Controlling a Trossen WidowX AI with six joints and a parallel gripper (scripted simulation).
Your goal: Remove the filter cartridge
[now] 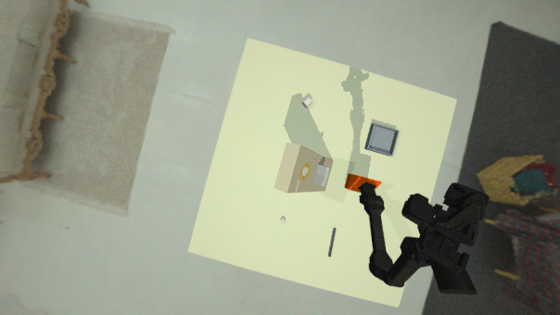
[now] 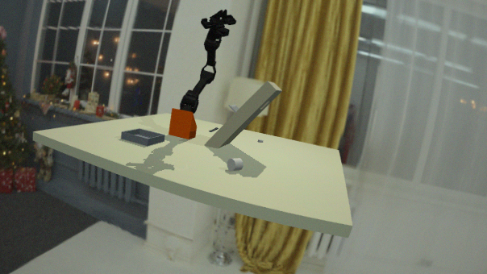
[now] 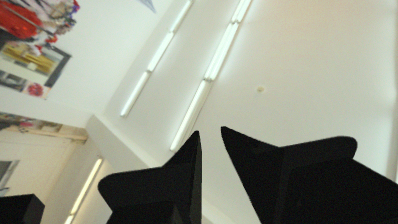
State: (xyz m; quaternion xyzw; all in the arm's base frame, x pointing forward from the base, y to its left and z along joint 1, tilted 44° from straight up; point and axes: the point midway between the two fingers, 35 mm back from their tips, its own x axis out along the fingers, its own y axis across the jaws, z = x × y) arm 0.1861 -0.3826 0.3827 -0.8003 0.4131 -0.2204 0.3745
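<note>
The service panel [image 1: 306, 186] [image 2: 242, 118] is a beige slab leaning at a slant on the table. A gold ring [image 1: 301, 177] on its face surrounds a pale round disc [image 1: 305, 171], seemingly the cartridge in its seat; its slots are too small to tell. The tray [image 1: 395, 144] [image 2: 135, 139] is a square, dark grey, low-walled box that looks empty. My gripper [image 3: 210, 132] [image 2: 219, 17] is raised high above the table, far from panel and tray. Its fingers are partly open, with a narrow gap and nothing between them. In the top view its fingers cannot be made out.
An orange block [image 1: 353, 182] [image 2: 181, 123] stands at the arm's base, between panel and tray. A grey plate [image 1: 322, 175] [image 2: 233, 108] juts from the panel's face. A white cylinder [image 1: 308, 101] [image 2: 235, 163], a small grey piece [image 1: 283, 219] [image 2: 260, 141] and a dark bar [image 1: 332, 242] [image 2: 214, 129] lie on the table.
</note>
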